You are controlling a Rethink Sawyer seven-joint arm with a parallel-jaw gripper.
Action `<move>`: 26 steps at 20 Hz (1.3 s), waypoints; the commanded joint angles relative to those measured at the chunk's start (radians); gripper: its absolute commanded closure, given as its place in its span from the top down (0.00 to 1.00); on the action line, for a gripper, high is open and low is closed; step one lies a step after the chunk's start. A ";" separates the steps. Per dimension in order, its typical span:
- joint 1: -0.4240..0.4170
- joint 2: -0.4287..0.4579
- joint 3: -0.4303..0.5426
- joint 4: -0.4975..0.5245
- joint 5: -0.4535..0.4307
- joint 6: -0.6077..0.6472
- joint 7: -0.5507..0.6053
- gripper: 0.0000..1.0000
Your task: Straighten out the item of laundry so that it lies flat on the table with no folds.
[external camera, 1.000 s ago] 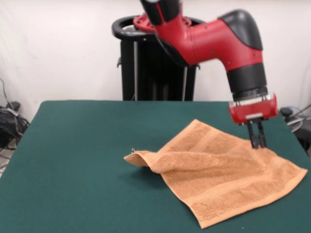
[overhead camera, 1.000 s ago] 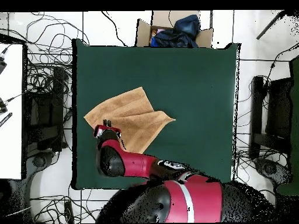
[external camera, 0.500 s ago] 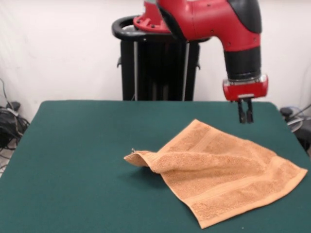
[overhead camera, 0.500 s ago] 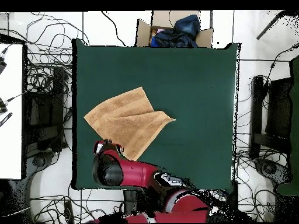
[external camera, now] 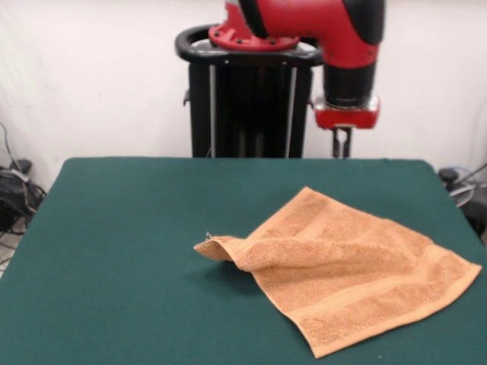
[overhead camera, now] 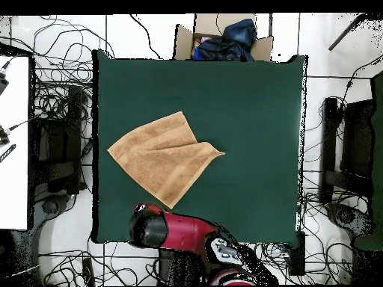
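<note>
We note the gripper empty, fingers nearly together, high over the table's far edge, clear of the towel, whose folded-over corner we judge needs regrasping and pulling outward.

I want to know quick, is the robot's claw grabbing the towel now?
Gripper: shut, holding nothing, raised clear of the towel, which lies on the table with one corner folded.

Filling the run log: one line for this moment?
gripper: raised, off towel | towel: one corner folded over | table: towel not flat
</note>
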 commanded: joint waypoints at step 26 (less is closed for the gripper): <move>-0.388 0.014 0.341 0.063 -0.186 -0.233 0.199 0.00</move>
